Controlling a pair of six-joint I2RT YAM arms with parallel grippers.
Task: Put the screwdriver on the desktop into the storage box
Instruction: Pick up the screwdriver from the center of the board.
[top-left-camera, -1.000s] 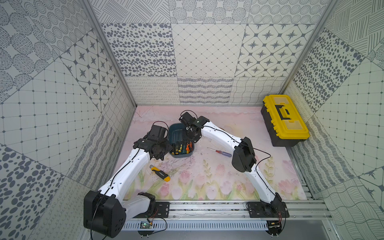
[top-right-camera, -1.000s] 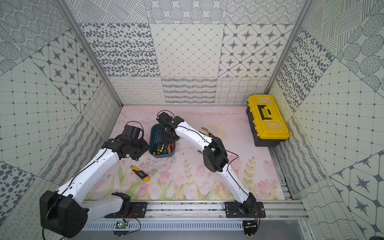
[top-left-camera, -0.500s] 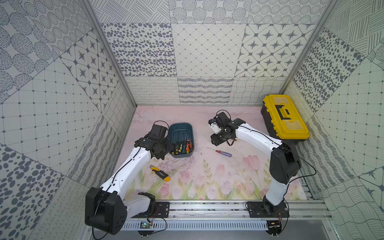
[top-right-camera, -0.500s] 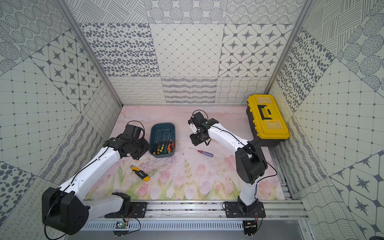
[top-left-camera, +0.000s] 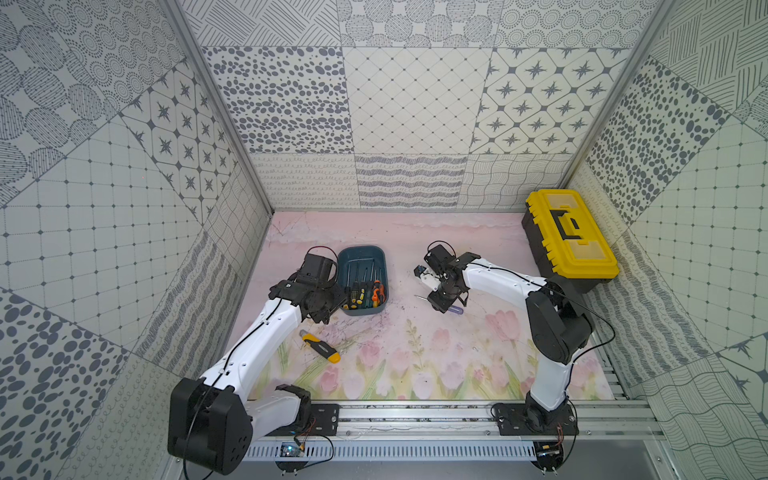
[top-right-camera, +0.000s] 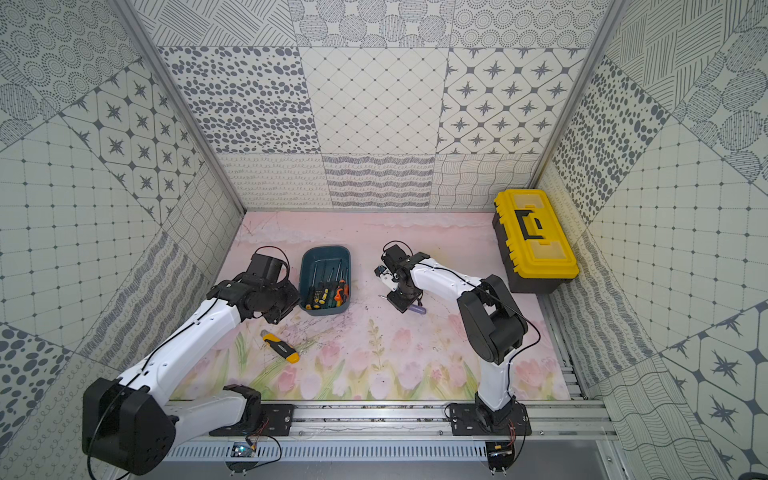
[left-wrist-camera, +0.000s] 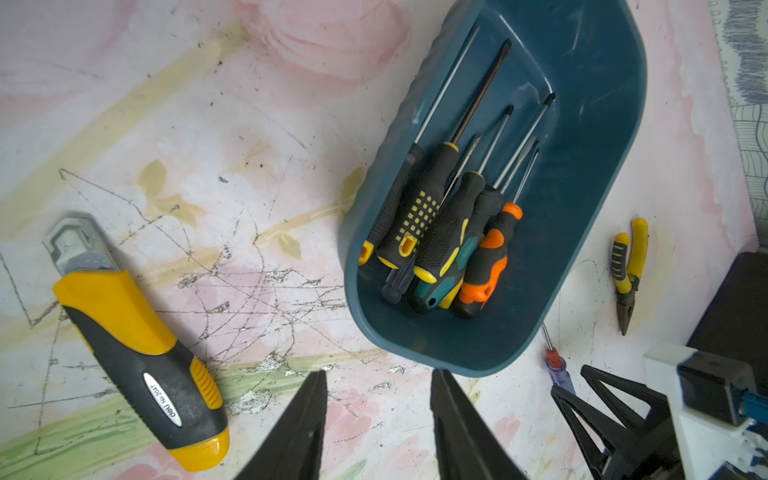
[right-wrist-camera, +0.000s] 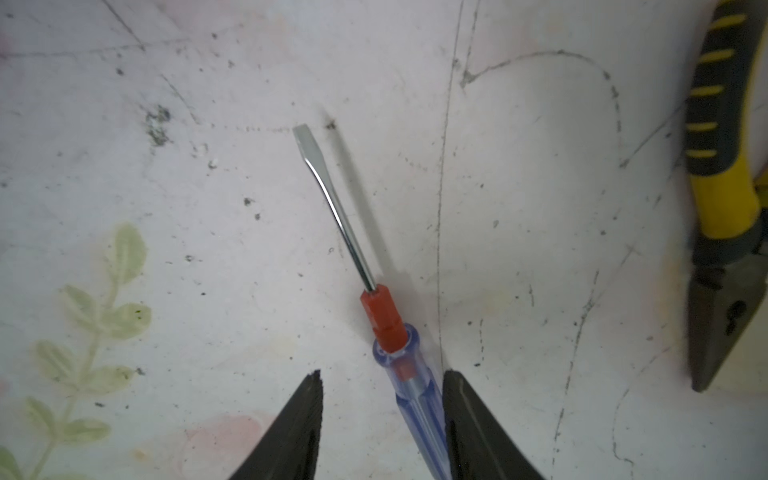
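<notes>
Right gripper (right-wrist-camera: 382, 376) swung from storage box (left-wrist-camera: 594, 124) to screwdriver (right-wrist-camera: 388, 332), jaws apart astride its light, slick-looking handle; left gripper (left-wrist-camera: 378, 374) open, empty.

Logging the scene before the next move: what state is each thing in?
storage box: lidless, screwdrivers inside
blue-handled screwdriver: lying flat on desktop
toolbox: lid shut
pliers: closed
utility knife: blade state unclear
left hand: open, empty
right hand: open, straddling that screwdriver
</notes>
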